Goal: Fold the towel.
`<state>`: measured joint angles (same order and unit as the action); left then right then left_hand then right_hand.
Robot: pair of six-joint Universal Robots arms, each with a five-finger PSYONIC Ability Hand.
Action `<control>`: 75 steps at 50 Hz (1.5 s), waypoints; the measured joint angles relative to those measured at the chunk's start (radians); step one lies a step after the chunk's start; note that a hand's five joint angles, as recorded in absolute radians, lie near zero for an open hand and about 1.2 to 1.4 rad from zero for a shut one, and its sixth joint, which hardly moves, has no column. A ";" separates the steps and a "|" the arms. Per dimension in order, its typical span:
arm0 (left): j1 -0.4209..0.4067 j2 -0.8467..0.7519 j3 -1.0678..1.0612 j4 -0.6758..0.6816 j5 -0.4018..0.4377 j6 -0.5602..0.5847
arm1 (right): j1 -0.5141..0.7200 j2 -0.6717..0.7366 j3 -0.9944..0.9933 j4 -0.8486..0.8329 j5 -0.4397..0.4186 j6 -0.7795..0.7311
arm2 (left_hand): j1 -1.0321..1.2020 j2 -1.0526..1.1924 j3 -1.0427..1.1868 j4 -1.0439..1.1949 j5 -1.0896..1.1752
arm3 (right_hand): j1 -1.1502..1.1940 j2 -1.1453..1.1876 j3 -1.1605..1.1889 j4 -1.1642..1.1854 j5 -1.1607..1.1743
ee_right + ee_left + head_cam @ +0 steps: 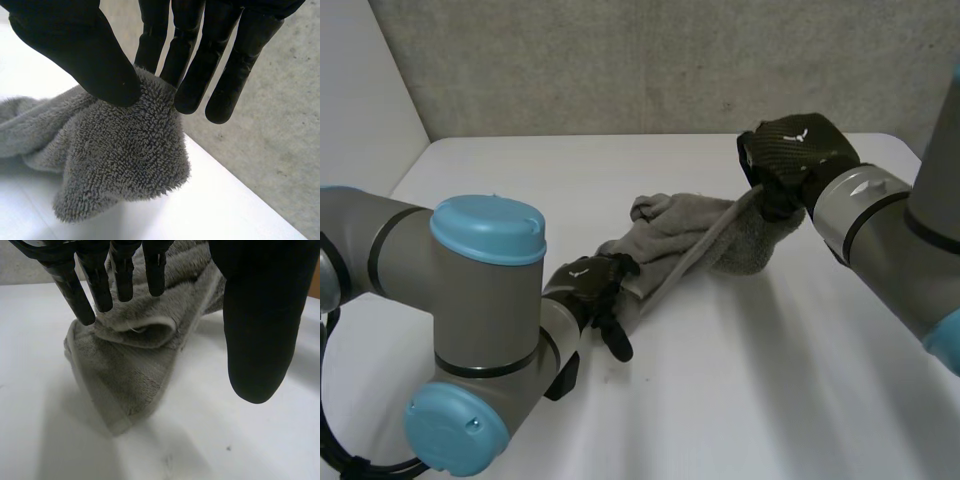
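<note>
Nearest me, the left arm (470, 320) crowds the near-left corner of the counter (770, 390). Just past its elbow the towel (670, 240) runs as a bunched grey rope slantwise across the middle, with a hemmed edge twisted along its top. My left hand (590, 285) sits at the towel's near end, fingers straight against the pile and thumb held apart. My right hand (795, 150) pinches the far end between thumb and fingers, and the cloth hangs below them. White counter stretches wide before the towel and behind it, up to the grey wall (620, 60).
</note>
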<state>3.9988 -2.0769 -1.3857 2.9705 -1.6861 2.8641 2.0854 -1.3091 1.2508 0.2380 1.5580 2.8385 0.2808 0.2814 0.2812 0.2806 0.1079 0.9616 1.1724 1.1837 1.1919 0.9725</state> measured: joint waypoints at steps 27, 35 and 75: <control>-0.012 -0.144 0.112 0.097 -0.036 0.009 | 0.084 -0.182 -0.006 0.068 -0.021 0.123 | 0.278 0.275 0.275 0.277 0.273 | 0.000 0.000 0.000 0.000 0.004; -0.035 -0.137 0.110 0.100 -0.038 0.006 | 0.082 -0.203 -0.007 0.069 -0.020 0.137 | 0.463 0.463 0.463 0.464 0.461 | 0.000 0.000 0.000 0.000 0.004; -0.137 -0.023 0.094 0.004 -0.072 -0.153 | 0.074 -0.139 0.032 0.056 -0.019 0.142 | 0.035 0.034 0.034 0.035 0.033 | 0.000 0.000 0.000 0.000 0.008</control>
<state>3.8617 -2.1000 -1.2913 2.9742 -1.7576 2.7114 2.1597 -1.4477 1.2833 0.2943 1.5391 2.9806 0.3155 0.3150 0.3149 0.3151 0.1413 0.9616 1.1724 1.1837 1.1920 0.9800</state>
